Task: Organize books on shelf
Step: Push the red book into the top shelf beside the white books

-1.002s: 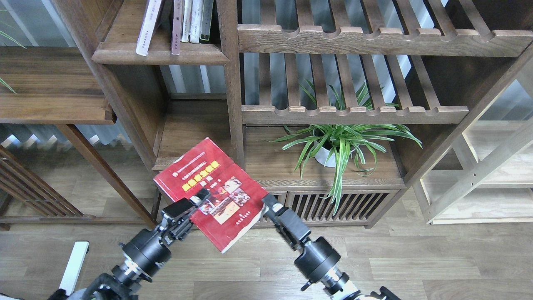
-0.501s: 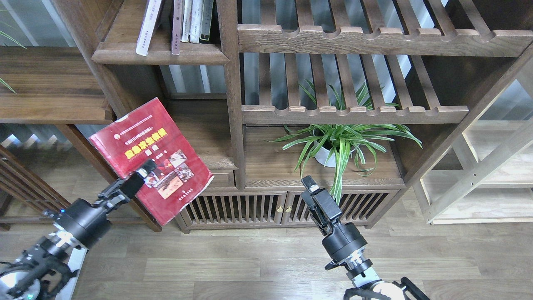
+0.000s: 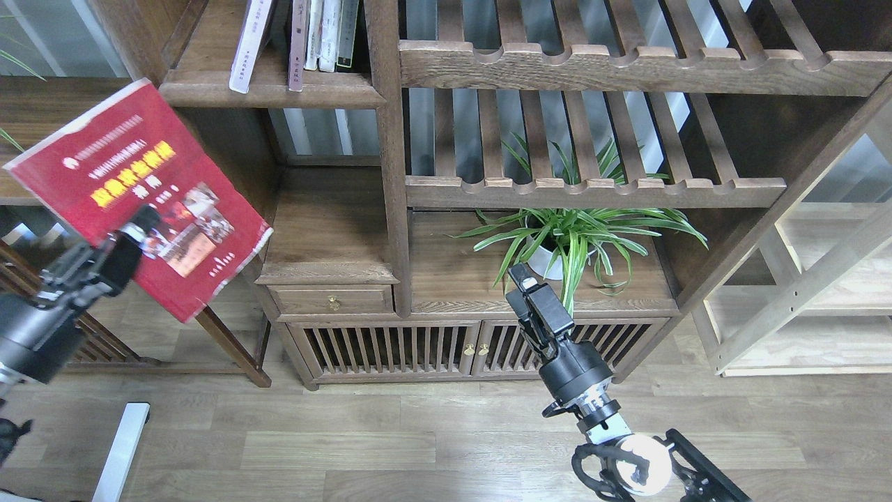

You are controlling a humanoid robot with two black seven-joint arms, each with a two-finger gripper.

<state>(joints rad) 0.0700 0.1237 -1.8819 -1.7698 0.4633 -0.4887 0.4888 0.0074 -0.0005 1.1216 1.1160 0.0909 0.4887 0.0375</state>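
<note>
A bright red book (image 3: 125,167) with a yellow title and small photos is held up at the far left, tilted, with its top corner level with the shelf (image 3: 209,92). My left gripper (image 3: 143,226) is shut on the book's lower edge; one finger lies across the cover and the other is hidden behind it. The shelf is a dark-brown board with a rounded front edge, up and to the right of the book. My right gripper (image 3: 521,275) hangs free in front of the cabinet, holding nothing, and its fingers cannot be told apart.
Several thin white and dark-spined books (image 3: 306,38) stand on the shelf. Slatted racks (image 3: 592,192) fill the right bays, above a potted plant (image 3: 564,240). A lower board with a drawer (image 3: 331,301) sits beneath the shelf. A side table (image 3: 42,104) is behind the red book.
My left gripper has carried the red book up and to the left, away from the lower board. My right gripper let go of it and drew back to the right.
</note>
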